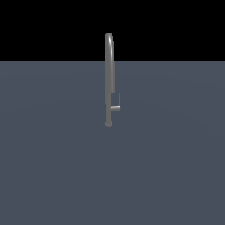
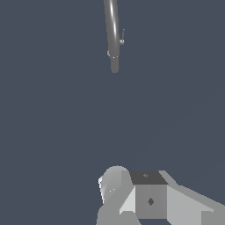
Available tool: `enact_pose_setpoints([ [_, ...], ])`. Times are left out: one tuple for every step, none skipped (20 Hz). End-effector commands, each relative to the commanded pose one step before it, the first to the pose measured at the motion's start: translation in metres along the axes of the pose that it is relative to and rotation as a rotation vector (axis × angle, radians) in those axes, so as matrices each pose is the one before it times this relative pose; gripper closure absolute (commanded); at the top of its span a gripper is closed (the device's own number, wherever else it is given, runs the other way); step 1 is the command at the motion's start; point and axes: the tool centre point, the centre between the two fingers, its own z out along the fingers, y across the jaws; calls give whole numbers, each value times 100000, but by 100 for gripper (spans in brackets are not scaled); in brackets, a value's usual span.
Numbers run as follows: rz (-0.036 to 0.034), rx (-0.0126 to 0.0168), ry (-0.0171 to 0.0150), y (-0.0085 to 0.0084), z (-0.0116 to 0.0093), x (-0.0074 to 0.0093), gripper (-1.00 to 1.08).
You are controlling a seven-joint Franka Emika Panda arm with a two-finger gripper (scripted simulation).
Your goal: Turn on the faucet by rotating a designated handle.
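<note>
The faucet (image 1: 109, 74) is a tall, slim grey pipe with a hooked top, standing upright on a small round flange near the middle of the exterior view. The handle (image 1: 116, 105) is a small grey L-shaped lever low on the pipe, on the exterior view's right side. In the wrist view the faucet (image 2: 112, 30) shows far off, with the handle (image 2: 122, 38) as a thin stub beside it. The gripper shows at the lower edge of the wrist view, far from the handle, but whether it is open or closed can't be made out.
The faucet stands on a flat blue-grey surface (image 1: 52, 167) that runs back to a black background. A pale grey blocky part of the gripper (image 2: 149, 197) fills the lower edge of the wrist view, well apart from the faucet.
</note>
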Motion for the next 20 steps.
enact_pose_setpoints([
  [0, 0, 0, 1, 0, 0, 108],
  [0, 0, 0, -25, -7, -2, 108],
  [117, 113, -128, 15, 14, 57, 108],
  [141, 137, -153, -16, 7, 65, 108],
  [206, 201, -225, -16, 12, 96, 108],
  [264, 257, -289, -21, 15, 123, 108],
  [319, 310, -348, -29, 18, 148, 108],
  [382, 372, -417, -31, 22, 177, 108],
  [438, 426, -477, -38, 24, 203, 108],
  [499, 486, -545, -42, 28, 232, 108],
  [559, 545, -611, -47, 32, 260, 108],
  [620, 603, -677, -52, 35, 288, 108],
  [682, 664, -744, -57, 39, 317, 108],
  [744, 724, -812, -62, 42, 345, 108],
  [806, 785, -880, -68, 46, 374, 108],
  [870, 848, -950, -72, 49, 404, 108],
  [935, 911, -1021, -78, 53, 434, 108],
  [1000, 975, -1092, -83, 56, 465, 108],
  [1067, 1040, -1165, -88, 60, 496, 108],
  [1133, 1106, -1238, -94, 64, 527, 108],
])
